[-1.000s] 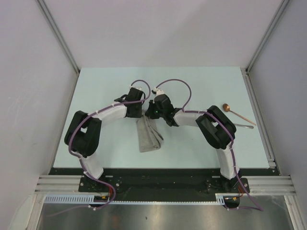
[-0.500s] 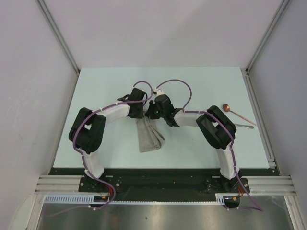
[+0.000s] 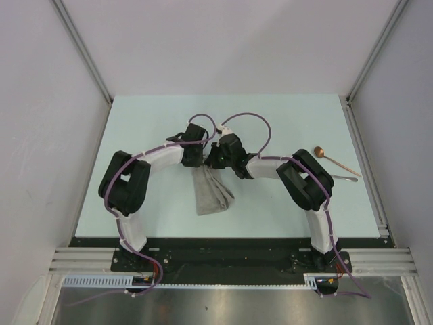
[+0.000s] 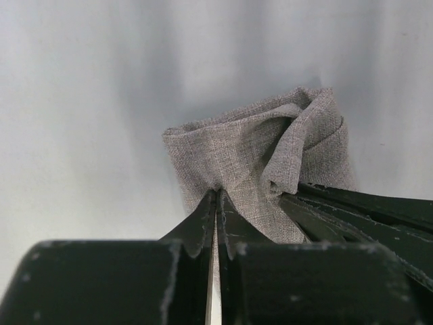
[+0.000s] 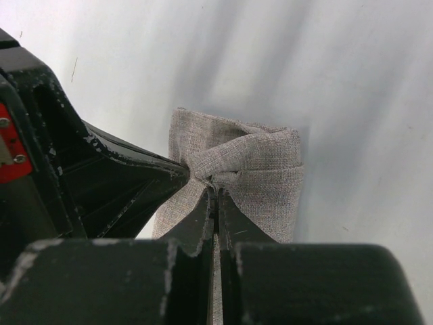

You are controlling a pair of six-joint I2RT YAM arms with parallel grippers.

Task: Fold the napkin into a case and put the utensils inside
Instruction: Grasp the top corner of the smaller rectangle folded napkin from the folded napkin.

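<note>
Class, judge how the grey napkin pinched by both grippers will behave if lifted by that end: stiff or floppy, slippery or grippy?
Probably floppy: the napkin bunches and creases where the left gripper and right gripper pinch it. Likely grippy, given its coarse weave. Its folds may well fall open.

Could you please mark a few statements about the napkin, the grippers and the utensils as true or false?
1. The left gripper and the right gripper are both shut on the napkin. True.
2. The copper spoon lies inside the napkin. False: it lies on the bare table, near its right edge.
3. The napkin is spread flat in a single layer. False: it is folded into a narrow strip.
4. The silvery utensil lies close to the spoon. True.
</note>
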